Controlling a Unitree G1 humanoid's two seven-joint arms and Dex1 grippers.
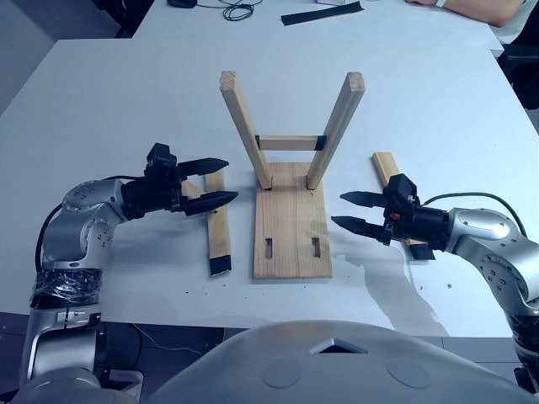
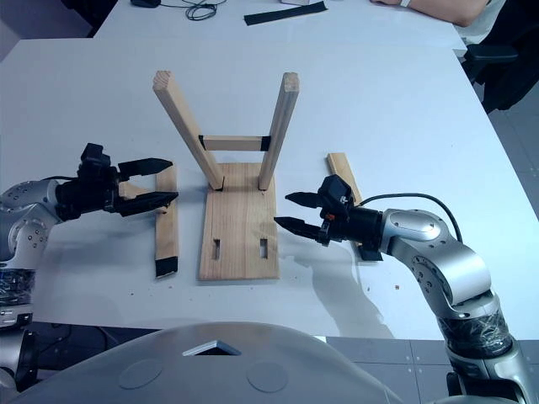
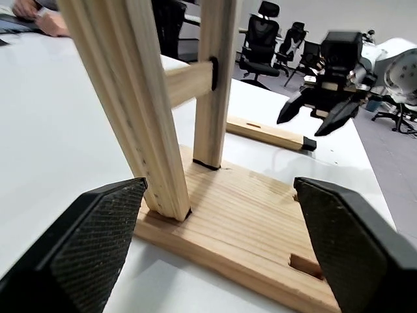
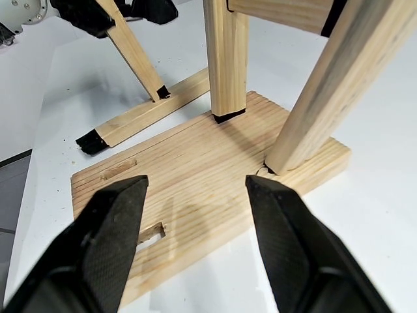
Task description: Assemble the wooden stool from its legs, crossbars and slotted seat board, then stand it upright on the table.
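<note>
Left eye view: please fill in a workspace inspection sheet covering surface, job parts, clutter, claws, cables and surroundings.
Surface: white table, parts laid out mid-table.
Job's things: seat board lies flat. Two legs joined by a crossbar stand in its far slots, and the near slots are empty. One loose wooden piece lies to the left, another to the right.
Clutter: nothing seen on this table. A black strip lies on the table behind.
Grippers: left claw open above the left loose piece; right claw open beside the board's right edge.
Cables: black cable along the right arm; another on the table behind.
Surroundings: office chairs.
</note>
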